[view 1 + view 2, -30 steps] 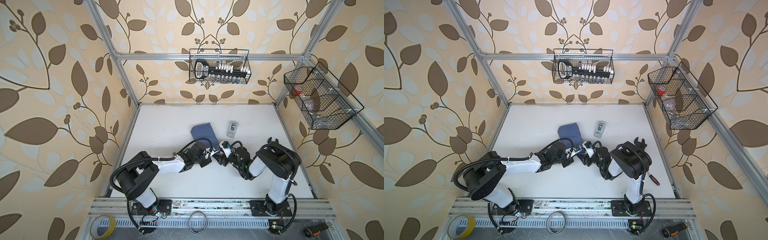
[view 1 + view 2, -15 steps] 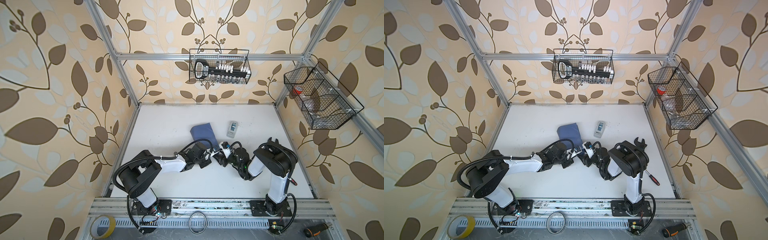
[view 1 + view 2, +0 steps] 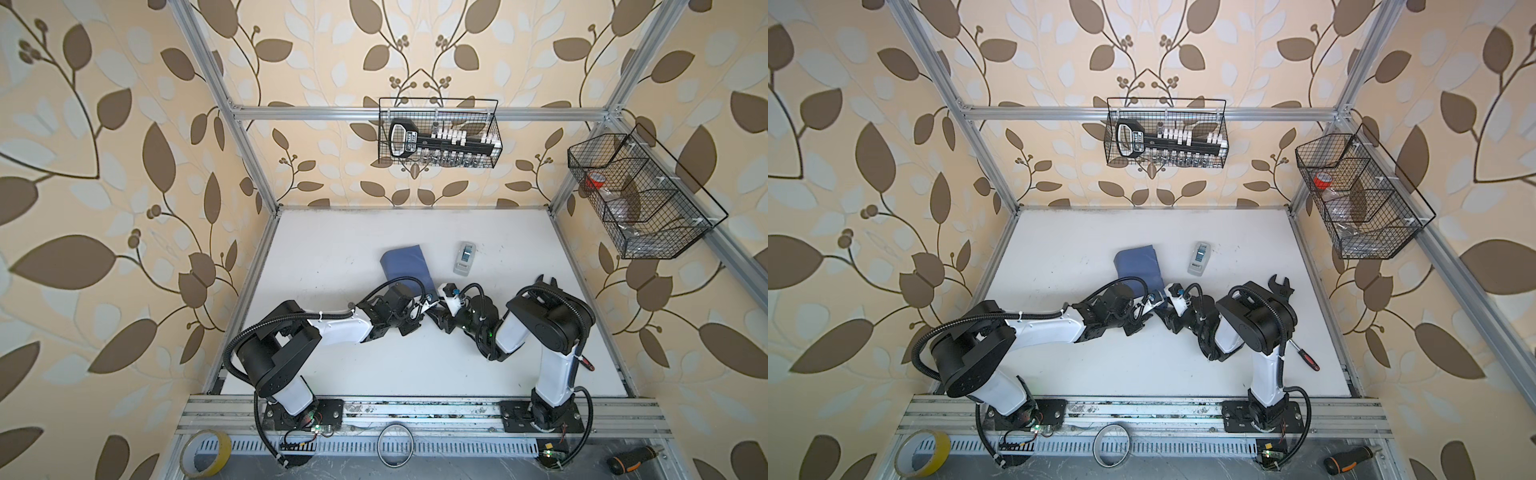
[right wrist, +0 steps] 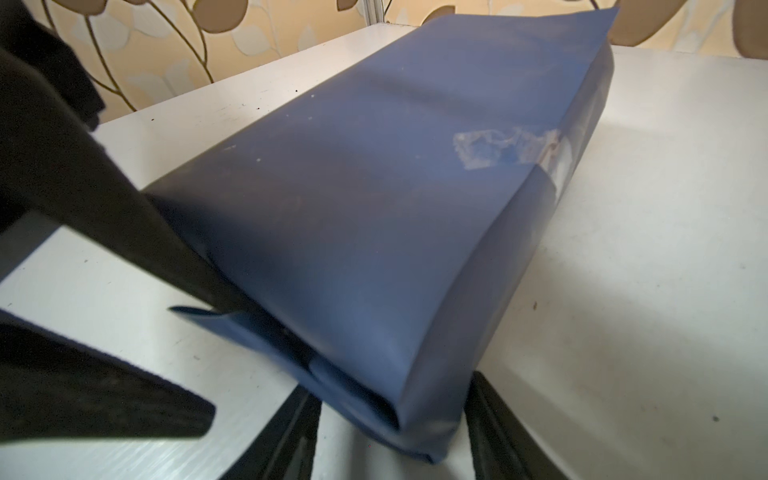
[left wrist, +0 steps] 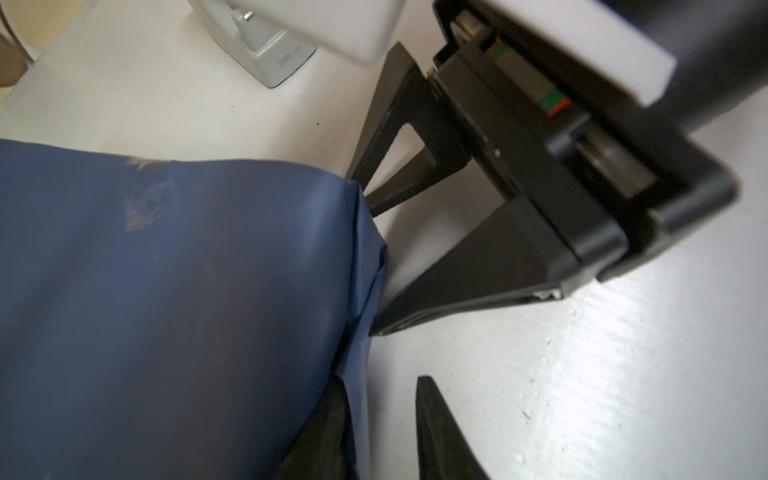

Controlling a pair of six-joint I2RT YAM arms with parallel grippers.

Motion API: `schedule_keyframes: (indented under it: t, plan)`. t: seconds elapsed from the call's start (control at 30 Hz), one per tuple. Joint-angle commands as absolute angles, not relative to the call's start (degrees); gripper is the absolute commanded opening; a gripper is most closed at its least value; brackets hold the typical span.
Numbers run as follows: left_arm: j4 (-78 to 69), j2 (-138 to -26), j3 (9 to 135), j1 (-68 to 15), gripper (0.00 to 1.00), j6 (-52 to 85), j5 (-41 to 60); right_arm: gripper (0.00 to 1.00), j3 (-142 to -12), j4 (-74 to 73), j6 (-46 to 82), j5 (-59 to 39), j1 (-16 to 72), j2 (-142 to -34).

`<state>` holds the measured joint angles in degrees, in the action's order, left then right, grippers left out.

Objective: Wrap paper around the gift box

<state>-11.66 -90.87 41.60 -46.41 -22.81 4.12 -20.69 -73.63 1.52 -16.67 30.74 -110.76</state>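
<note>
Two black parallel grippers meet at one end of the slate-blue paper parcel point(image 4: 374, 208), which hides the gift box, on the white table point(image 4: 644, 270). Right gripper point(image 5: 370, 266): jaws half apart astride that end, fingers close beside the paper; whether they grip cannot be told. Left gripper point(image 4: 220, 357): jaws narrowly parted, one finger point(image 4: 137, 216) touching the end fold, nothing clamped.

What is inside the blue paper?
Only the blue paper shows, folded around a flat, boxy shape and held with tape on top. Whatever is inside is hidden by the paper, so I cannot see it.
</note>
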Motion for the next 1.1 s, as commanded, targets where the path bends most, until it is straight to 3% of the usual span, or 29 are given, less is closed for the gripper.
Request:
schedule_keyframes:
  t: [0.0, 0.33, 0.57, 0.73, 1.07]
  plan:
    - [-10.95, -87.01, 43.45, -46.05, 0.37, -22.03, 4.61, 0.56, -21.80, -76.22, 1.14, -16.14, 31.01, -111.97]
    - [-14.93, -76.12, 36.03, -46.03, 0.60, -15.20, 2.32, 0.56, -22.15, -76.02, 1.49, -15.49, 31.01, -112.27]
    - [-20.26, -68.13, 26.42, -46.03, 0.75, -6.48, -8.48, 0.56, -22.59, -75.94, 2.09, -15.00, 30.98, -112.66]
    - [-21.91, -69.11, 22.75, -45.97, 0.89, 0.20, -16.04, 0.56, -22.76, -75.94, 2.67, -14.77, 31.03, -112.82]
    - [-28.78, -81.72, 23.71, -45.76, 0.91, 1.46, -15.69, 0.55, -23.02, -75.81, 3.03, -14.67, 31.03, -113.01]
